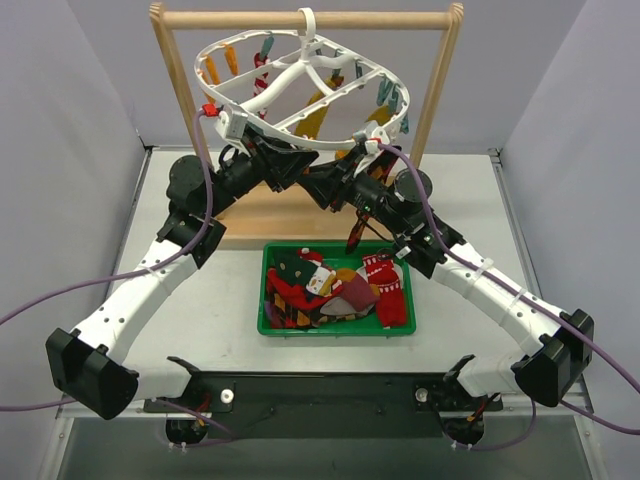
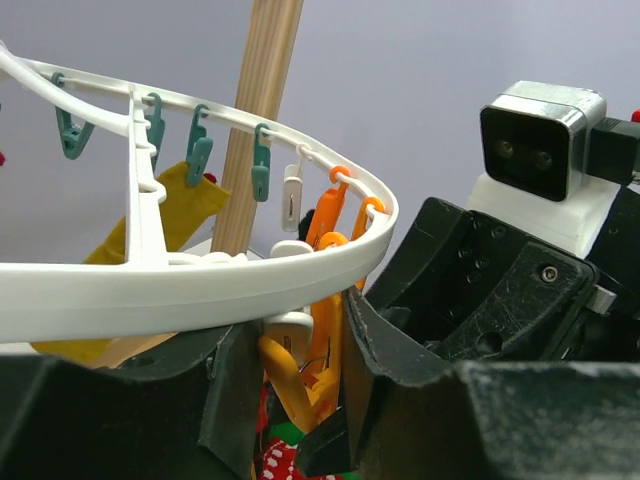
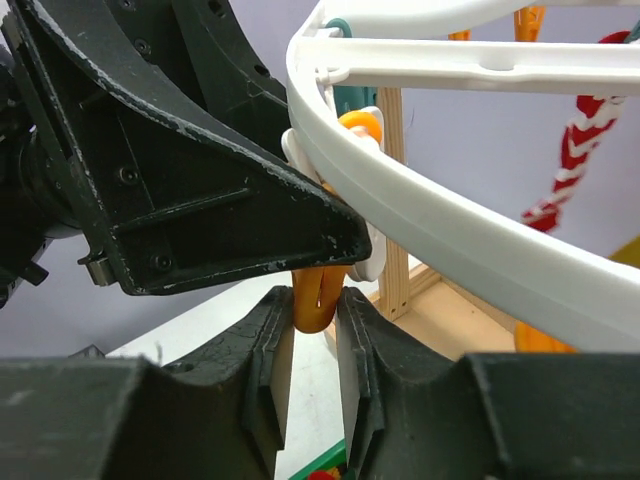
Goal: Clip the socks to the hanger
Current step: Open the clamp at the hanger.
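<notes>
The rack (image 1: 230, 18) stands at the far edge of the table (image 1: 200, 300), and the hanger (image 1: 296, 70) hangs by its hook from the rack's bar, tilted so that its near rim dips toward the arms. Both arms reach up and inward and meet under that near rim. The left gripper (image 2: 295, 345) sits just below the rim, its fingers about half apart with an orange clip (image 2: 328, 320) between them, and they are opening around the clip. The right gripper (image 3: 315, 300) comes from the other side with its fingers drawn narrow, pinching the looped lower end of what appears to be the same clip. The two grippers are almost touching. A white clip (image 2: 292, 195) hangs just beside the orange one, and teal clips (image 2: 200, 155) follow along the rim. A yellow sock (image 1: 318, 115) and a striped sock (image 1: 262, 75) already hang inside the hanger. A dark sock (image 1: 355, 232) dangles under the grippers above the far edge of the bin (image 1: 330, 332); what holds it cannot be made out. The bin lies at the middle of the table, between the arms, with the other socks (image 1: 335, 290) heaped in it.
</notes>
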